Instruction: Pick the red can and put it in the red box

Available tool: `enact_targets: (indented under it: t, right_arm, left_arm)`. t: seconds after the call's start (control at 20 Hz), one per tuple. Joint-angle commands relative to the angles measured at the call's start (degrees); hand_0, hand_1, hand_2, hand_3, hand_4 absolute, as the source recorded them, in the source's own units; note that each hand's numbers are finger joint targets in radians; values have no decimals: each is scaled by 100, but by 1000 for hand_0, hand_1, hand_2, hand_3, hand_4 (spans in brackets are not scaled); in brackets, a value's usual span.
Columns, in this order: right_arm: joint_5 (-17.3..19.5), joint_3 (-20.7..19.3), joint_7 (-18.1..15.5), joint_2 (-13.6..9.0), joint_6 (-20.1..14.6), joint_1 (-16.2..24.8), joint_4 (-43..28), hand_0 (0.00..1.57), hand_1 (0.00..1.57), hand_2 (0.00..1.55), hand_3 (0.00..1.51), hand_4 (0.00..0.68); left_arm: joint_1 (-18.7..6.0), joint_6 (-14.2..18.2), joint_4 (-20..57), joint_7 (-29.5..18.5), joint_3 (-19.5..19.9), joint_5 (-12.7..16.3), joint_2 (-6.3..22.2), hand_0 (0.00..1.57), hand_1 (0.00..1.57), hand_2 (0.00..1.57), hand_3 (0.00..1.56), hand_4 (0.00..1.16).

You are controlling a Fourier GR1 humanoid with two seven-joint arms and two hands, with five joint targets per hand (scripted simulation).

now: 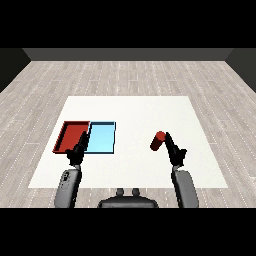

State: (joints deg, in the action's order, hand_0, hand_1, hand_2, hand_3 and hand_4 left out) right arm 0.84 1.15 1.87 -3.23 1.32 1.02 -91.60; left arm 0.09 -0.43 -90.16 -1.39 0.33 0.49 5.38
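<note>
Red can (157,141): tilted, at right robot hand (174,151), fingers straight beside it, well right of both trays. Left robot hand (78,149): fingers relaxed, holding nothing, over red tray (70,132) near edge. Blue tray (101,138) beside it on table (135,110).

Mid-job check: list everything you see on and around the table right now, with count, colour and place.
Table: one, white, centre of the view, on a grey plank floor.
Red tray: one, red, left part of the table.
Blue tray: one, light blue, right beside the red tray.
Can: one, red, tilted, right part of the table, at the right hand.
Left hand: one, black, at the near edge of the trays.
Right hand: one, black, beside the can.
</note>
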Motion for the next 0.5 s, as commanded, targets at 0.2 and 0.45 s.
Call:
enact_targets:
  t: [0.2,0.45]
  right_arm:
    - [-1142,-1635,-539,-1418,1254,-559,1219,0,0,0,0,0]
    - [-1660,-2005,-1930,-1561,1891,-385,815,0,0,0,0,0]
  left_arm:
    - [-144,45,73,305,-4,-98,-5,0,0,0,0,0]
    - [-203,-144,-321,-1743,209,245,-247,0,0,0,0,0]
